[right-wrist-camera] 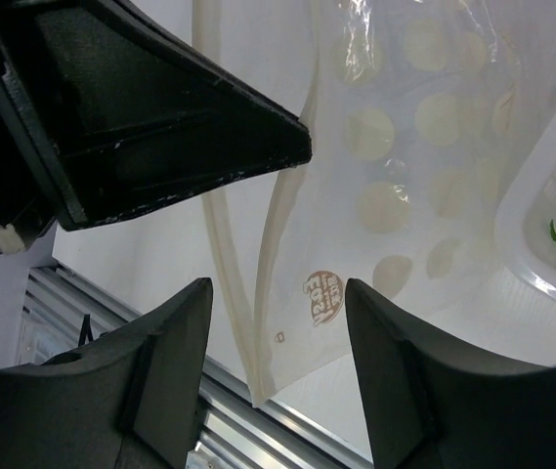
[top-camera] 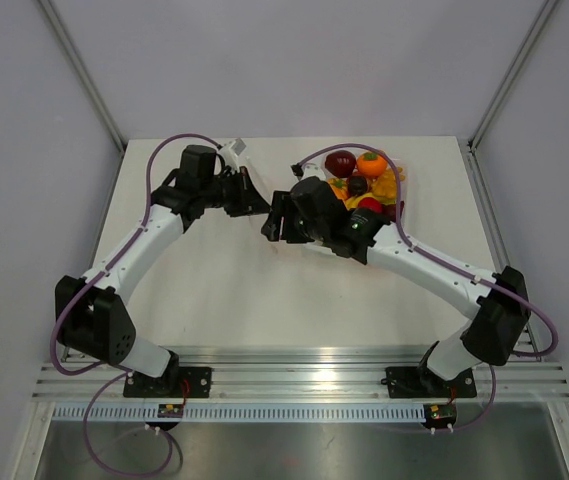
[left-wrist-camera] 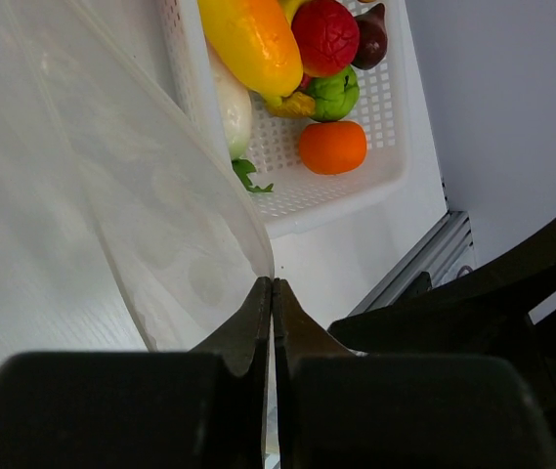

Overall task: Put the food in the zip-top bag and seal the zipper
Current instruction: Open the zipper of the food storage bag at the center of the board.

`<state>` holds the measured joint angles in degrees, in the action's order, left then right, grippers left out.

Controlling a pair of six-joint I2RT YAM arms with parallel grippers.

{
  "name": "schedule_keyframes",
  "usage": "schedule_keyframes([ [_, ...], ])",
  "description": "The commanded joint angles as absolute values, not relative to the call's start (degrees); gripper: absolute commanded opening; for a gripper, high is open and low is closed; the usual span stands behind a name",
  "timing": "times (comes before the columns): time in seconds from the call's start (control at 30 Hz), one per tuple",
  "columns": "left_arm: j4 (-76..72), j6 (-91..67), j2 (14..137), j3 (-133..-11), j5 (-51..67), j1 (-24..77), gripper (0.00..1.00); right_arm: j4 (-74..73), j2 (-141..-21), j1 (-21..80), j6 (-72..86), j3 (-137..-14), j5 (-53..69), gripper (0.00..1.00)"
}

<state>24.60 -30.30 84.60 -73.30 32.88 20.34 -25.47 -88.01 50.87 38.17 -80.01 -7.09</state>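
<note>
Pinching the zip-top bag [left-wrist-camera: 141, 225] by its edge, left gripper [left-wrist-camera: 273, 285] clenched on it, right gripper [right-wrist-camera: 278, 298] spread wide with the bag's printed corner showing in its gap, bag mid-table between both wrists, food [top-camera: 364, 180] heaped in white basket [left-wrist-camera: 375, 186] at two o'clock of the bag.

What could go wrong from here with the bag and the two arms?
1. The left jaws are shut on just a thin edge of the zip-top bag; the floppy film could slip out.
2. The right jaws stand open with the bag's corner between them in the wrist view; closing there might pinch both layers, keeping the mouth shut.
3. Both wrists crowd together beside the white basket of food; they could bump it.
</note>
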Motion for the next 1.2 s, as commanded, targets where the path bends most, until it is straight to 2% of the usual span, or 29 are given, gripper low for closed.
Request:
schedule_keyframes([
  [0.0, 21.8, -31.2, 83.23, -74.97, 35.77, 20.74, 0.0, -23.2, -89.56, 51.42, 37.97, -81.47, -10.72, 0.64],
  [0.1, 21.8, -31.11, 83.14, -75.23, 36.21, 20.92, 0.0, -23.03, -91.05, 51.42, 37.97, -82.26, -11.77, 0.6],
  [0.23, 22.15, -31.11, 82.79, -75.5, 36.56, 21.09, 0.0, -21.97, -92.11, 51.42, 38.84, -82.27, -13.62, 0.46],
  [0.33, 23.11, -30.24, 81.92, -76.11, 36.56, 21.09, 0.0, -21.19, -92.02, 51.42, 39.64, -81.57, -15.37, 0.18],
  [0.37, 24.25, -29.45, 81.83, -76.55, 36.56, 21.18, 0.0, -21.09, -91.85, 51.33, 40.51, -81.3, -15.9, 0.0],
  [0.4, 25.13, -28.83, 81.57, -77.68, 36.74, 21.18, 0.05, -21.27, -91.76, 51.33, 41.13, -80.86, -16.43, 0.0],
  [0.43, 26.18, -28.13, 81.56, -78.65, 36.91, 21.18, 0.16, -21.36, -91.58, 51.33, 41.57, -80.69, -16.78, 0.0],
  [0.47, 28.54, -27.34, 81.39, -79.36, 37.26, 21.27, 0.33, -21.18, -91.58, 51.33, 42.01, -80.6, -17.22, 0.0],
  [0.53, 30.58, -25.23, 79.99, -81.46, 37.0, 21.36, 0.5, -21.09, -91.41, 51.33, 42.54, -80.42, -17.23, 0.0],
  [0.6, 32.86, -23.83, 78.49, -82.61, 36.57, 21.36, 0.58, -21.01, -91.41, 51.33, 43.33, -80.33, -17.14, 0.0],
  [0.7, 34.54, -22.5, 75.07, -83.67, 34.11, 21.36, 0.54, -19.78, -90.97, 51.33, 44.29, -79.81, -16.61, 0.0],
  [0.77, 35.68, -22.24, 72.35, -82.98, 29.47, 21.27, 0.39, -19.51, -90.62, 51.24, 44.82, -79.45, -16.17, 0.0],
  [0.83, 36.21, -23.73, 70.5, -81.4, 21.67, 21.27, 0.31, -19.16, -90.44, 51.24, 44.91, -79.1, -16.0, 0.0],
  [0.9, 35.86, -26.01, 68.83, -78.58, 17.51, 21.27, 0.37, -18.81, -89.83, 51.24, 45.44, -78.84, -15.82, 0.0],
  [0.97, 35.16, -27.33, 68.82, -77.26, 15.39, 21.27, 0.54, -18.63, -89.47, 51.24, 45.44, -78.31, -15.91, 0.0],
  [1.0, 35.16, -28.55, 69.69, -76.3, 14.77, 21.27, 0.67, -18.72, -89.39, 51.24, 45.44, -78.31, -15.82, 0.0],
  [1.07, 35.16, -29.44, 71.01, -76.03, 14.41, 21.27, 0.7, -18.63, -89.3, 51.24, 45.44, -78.31, -15.73, 0.0],
  [1.17, 33.67, -30.75, 73.03, -74.89, 15.38, 21.27, 0.67, -18.63, -88.95, 51.33, 45.62, -78.05, -15.47, 0.0],
])
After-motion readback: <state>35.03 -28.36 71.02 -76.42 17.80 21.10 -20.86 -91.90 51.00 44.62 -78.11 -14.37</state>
